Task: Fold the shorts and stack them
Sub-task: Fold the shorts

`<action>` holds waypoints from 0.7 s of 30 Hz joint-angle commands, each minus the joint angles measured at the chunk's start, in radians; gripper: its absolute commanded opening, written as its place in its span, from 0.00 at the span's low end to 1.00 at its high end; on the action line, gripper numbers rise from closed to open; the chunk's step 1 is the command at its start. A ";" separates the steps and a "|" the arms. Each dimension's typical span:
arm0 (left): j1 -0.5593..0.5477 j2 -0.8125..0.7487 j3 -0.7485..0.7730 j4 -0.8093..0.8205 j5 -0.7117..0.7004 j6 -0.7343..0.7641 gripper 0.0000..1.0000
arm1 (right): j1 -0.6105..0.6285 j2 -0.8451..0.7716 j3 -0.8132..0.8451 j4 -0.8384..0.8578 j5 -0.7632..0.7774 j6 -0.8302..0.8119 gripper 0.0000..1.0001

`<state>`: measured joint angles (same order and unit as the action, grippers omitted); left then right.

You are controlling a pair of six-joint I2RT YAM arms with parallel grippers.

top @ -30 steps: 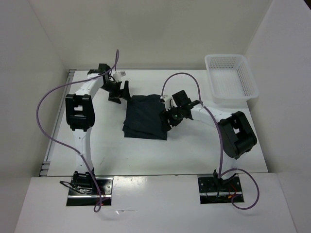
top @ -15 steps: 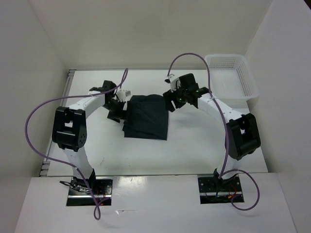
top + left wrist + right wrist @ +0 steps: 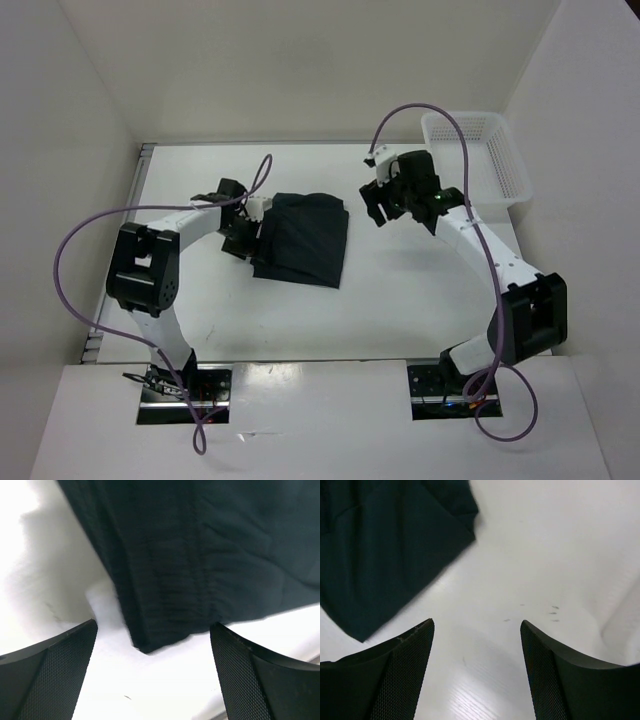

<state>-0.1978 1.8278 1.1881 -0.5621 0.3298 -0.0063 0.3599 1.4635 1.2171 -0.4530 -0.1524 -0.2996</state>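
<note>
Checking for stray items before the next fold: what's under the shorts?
Only the white table shows around the folded shorts. At the corner by the open left tool, stacked fabric layers rest straight on it. Anything beneath the middle is covered.

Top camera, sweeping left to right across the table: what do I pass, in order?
left claw → shorts → right claw → white mesh basket
</note>
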 commanded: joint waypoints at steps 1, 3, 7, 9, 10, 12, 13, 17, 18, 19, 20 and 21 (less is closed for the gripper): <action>-0.012 -0.071 -0.021 -0.041 0.046 0.006 1.00 | -0.059 -0.074 -0.008 0.005 0.063 -0.073 0.75; -0.012 -0.149 0.020 -0.085 0.089 0.006 1.00 | -0.123 -0.095 0.001 0.005 0.077 -0.082 0.76; 0.069 -0.353 0.033 -0.049 0.182 0.006 1.00 | -0.258 -0.195 -0.110 0.056 0.045 -0.059 0.87; 0.162 -0.386 0.033 -0.048 0.207 0.006 1.00 | -0.283 -0.247 -0.181 0.068 0.033 -0.050 0.89; 0.199 -0.416 0.003 -0.048 0.207 0.006 1.00 | -0.283 -0.305 -0.245 0.068 0.024 -0.050 0.93; 0.279 -0.452 -0.044 0.007 0.160 0.006 1.00 | -0.283 -0.359 -0.290 0.048 0.024 -0.050 0.94; 0.358 -0.469 -0.067 0.022 0.141 0.006 1.00 | -0.303 -0.385 -0.326 0.048 0.024 -0.035 0.97; 0.458 -0.551 -0.136 0.045 0.150 0.006 1.00 | -0.351 -0.492 -0.376 0.039 -0.016 0.026 0.99; 0.469 -0.552 -0.148 0.045 0.150 0.006 1.00 | -0.351 -0.506 -0.387 0.039 -0.016 0.046 0.99; 0.489 -0.564 -0.148 0.045 0.140 0.006 1.00 | -0.351 -0.520 -0.402 0.039 -0.004 0.075 0.99; 0.498 -0.564 -0.157 0.054 0.140 0.006 1.00 | -0.351 -0.543 -0.403 0.051 0.028 0.123 0.99; 0.498 -0.573 -0.157 0.054 0.140 0.006 1.00 | -0.351 -0.552 -0.418 0.051 0.028 0.123 0.99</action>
<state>0.2890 1.3045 1.0344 -0.5400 0.4530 -0.0063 0.0139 0.9604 0.8249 -0.4381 -0.1349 -0.2607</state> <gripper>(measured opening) 0.998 0.990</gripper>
